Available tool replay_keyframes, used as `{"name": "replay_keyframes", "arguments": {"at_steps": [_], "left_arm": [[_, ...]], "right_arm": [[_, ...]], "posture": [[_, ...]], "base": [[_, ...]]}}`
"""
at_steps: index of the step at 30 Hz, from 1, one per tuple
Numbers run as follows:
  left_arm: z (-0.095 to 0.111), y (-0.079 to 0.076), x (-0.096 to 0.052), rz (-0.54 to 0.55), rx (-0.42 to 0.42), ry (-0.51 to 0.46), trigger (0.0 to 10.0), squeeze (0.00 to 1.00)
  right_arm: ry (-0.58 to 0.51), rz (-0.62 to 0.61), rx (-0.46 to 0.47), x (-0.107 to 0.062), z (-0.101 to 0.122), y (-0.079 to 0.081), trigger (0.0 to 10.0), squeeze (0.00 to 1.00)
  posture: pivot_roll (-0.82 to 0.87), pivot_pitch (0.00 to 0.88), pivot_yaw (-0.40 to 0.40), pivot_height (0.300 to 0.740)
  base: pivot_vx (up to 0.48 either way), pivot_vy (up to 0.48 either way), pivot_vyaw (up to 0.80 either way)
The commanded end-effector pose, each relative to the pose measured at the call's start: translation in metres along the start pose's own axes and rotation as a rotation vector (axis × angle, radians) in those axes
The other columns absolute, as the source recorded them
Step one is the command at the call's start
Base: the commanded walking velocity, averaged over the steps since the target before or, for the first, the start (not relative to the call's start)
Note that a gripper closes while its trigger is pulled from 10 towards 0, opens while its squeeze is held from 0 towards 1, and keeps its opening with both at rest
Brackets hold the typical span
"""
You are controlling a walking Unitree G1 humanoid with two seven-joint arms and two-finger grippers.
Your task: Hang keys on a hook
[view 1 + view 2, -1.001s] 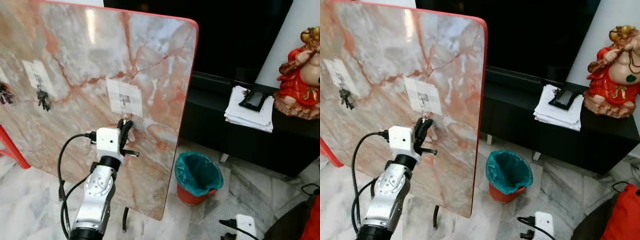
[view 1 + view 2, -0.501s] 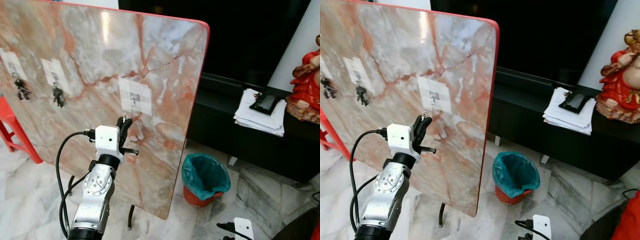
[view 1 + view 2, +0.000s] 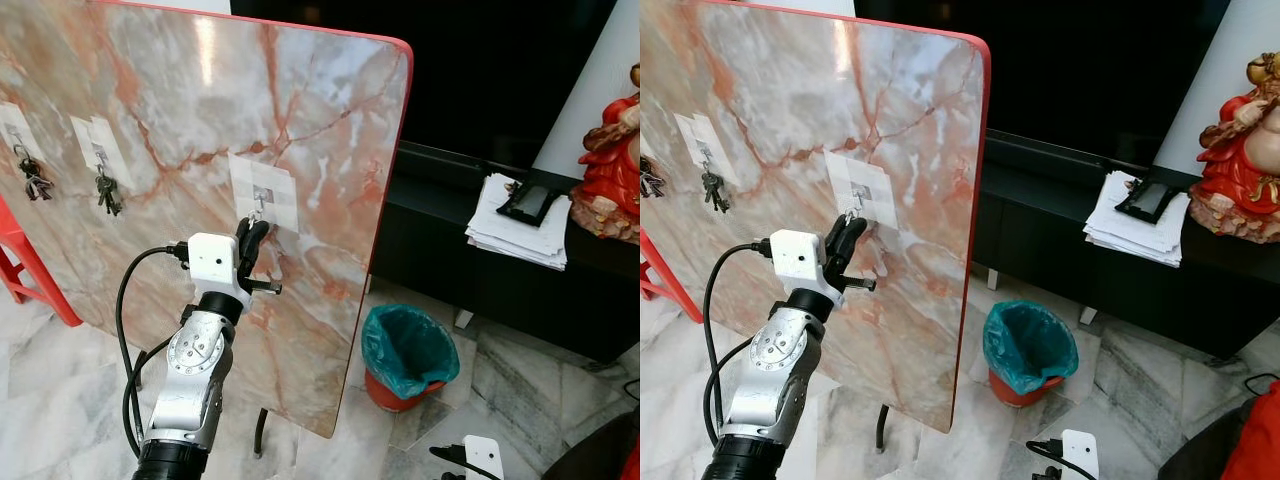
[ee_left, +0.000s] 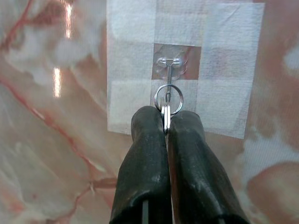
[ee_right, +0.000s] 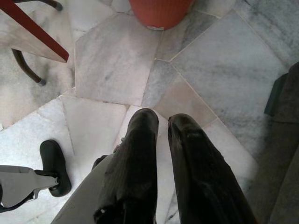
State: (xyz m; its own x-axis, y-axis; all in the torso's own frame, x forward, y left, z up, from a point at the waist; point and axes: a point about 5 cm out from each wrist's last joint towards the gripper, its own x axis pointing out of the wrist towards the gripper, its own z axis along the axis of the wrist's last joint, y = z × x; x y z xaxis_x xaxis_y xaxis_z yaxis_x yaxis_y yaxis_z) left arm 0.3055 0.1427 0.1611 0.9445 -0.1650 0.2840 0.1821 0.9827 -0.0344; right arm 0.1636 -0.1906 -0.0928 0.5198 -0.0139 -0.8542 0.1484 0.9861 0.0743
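The left gripper (image 4: 164, 122) has barely moved over the last second and is just below the hook (image 4: 171, 70), its two black fingers pinched tight on a silver key ring (image 4: 168, 99), which now lies against the hook's stem on the upright marble-patterned board (image 3: 320, 110). The hook sits on a white tape patch (image 3: 263, 192) near the board's red-trimmed right edge; towards the left edge, two more taped hooks each carry a dark bunch of keys (image 3: 108, 193). Only the key ring lies between the fingertips and the hook. Beyond the board's right edge, an orange bin (image 3: 401, 358) lined with a teal bag stands on the marble floor, its contents too dark to make out. Behind it, a low black cabinet (image 3: 470, 270) bears a stack of white papers (image 3: 510, 236) topped by a dark tablet-like object, beside a red and gold figurine (image 3: 1245, 150). The right gripper (image 5: 161, 122) hangs over the floor tiles, fingers nearly together and holding nothing.
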Motion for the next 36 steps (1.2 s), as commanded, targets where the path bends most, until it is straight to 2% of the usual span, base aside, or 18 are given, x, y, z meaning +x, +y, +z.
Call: {"name": "replay_keyframes", "arguments": {"at_steps": [1, 11, 24, 36], "left_arm": [[0.014, -0.003, 0.007, -0.021, -0.019, -0.047, 10.0, 0.00], [0.018, -0.009, 0.014, -0.048, -0.062, -0.016, 10.0, 0.00], [0.026, -0.017, 0.005, -0.099, -0.104, 0.013, 10.0, 0.00], [0.025, -0.019, -0.014, -0.075, -0.155, 0.035, 10.0, 0.00]], "right_arm": [[-0.002, -0.005, -0.005, 0.000, 0.002, 0.000, 10.0, 0.00], [-0.010, -0.015, -0.003, -0.001, 0.010, -0.013, 10.0, 0.00], [-0.009, 0.024, -0.007, 0.004, 0.011, 0.018, 10.0, 0.00], [-0.018, 0.034, -0.010, 0.005, 0.019, 0.027, 10.0, 0.00]], "posture": [[-0.04, 0.000, -0.068, 0.740], [-0.04, 0.000, -0.068, 0.740], [-0.03, 0.000, -0.074, 0.740], [-0.03, 0.000, -0.079, 0.740]], "base": [[0.000, 0.000, 0.00], [0.000, 0.000, 0.00], [0.000, 0.000, 0.00], [0.000, 0.000, 0.00]]}}
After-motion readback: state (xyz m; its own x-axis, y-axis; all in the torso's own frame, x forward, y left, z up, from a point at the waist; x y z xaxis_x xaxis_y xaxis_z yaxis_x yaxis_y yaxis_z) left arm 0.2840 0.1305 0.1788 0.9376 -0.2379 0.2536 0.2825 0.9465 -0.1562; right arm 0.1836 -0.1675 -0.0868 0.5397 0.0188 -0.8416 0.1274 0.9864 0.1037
